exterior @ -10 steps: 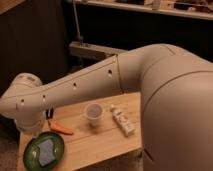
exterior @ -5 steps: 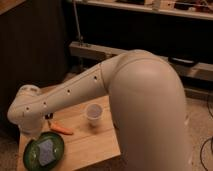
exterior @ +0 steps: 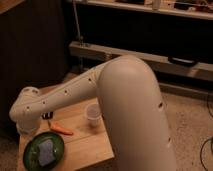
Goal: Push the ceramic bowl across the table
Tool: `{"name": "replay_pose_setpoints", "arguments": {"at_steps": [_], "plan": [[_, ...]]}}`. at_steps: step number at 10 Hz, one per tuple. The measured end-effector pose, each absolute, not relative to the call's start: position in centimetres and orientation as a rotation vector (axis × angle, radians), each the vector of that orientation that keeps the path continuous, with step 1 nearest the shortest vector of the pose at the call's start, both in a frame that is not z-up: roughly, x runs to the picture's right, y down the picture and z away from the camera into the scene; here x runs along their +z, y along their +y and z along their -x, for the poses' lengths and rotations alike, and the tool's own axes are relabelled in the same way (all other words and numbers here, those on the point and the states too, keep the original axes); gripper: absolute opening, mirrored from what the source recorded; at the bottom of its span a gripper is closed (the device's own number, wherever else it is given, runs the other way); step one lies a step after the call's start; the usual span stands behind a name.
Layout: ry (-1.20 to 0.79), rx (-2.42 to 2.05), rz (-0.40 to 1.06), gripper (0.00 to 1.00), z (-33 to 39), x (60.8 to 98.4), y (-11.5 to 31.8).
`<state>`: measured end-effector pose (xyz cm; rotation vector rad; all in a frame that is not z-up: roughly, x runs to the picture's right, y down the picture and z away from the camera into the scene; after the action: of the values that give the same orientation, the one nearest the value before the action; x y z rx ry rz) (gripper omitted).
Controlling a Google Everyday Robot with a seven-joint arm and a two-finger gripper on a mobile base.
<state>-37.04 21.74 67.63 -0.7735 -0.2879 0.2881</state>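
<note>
The ceramic bowl [exterior: 45, 150], a shallow dark-green glossy dish with a blue-grey square piece inside, sits at the front left corner of the table [exterior: 87, 145]. My gripper [exterior: 26, 131] hangs under the white wrist at the bowl's far left rim, touching it or clear of it; I cannot tell which. The bulky white arm runs from the wrist up to the right and hides the table's right side.
An orange carrot [exterior: 62, 129] lies just behind the bowl. A small translucent plastic cup [exterior: 93, 114] stands mid-table to the right. A small dark object [exterior: 47, 115] lies behind the carrot. Dark shelving and a metal rail stand behind the table.
The arm's elbow has swung left and closer, now covering the table's right side and the white item there. The wrist has dropped toward the bowl's left rim. The bowl looks unmoved.
</note>
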Motion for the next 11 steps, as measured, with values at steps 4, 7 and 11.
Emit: {"name": "replay_pose_setpoints", "arguments": {"at_steps": [4,7,11], "plan": [[-0.292,0.236,0.838,0.04,38.5,67.4,24.6],[-0.229,0.231,0.836,0.04,36.3,67.2,25.1],[-0.148,0.245,0.804,0.04,33.9,68.8,24.4]]}}
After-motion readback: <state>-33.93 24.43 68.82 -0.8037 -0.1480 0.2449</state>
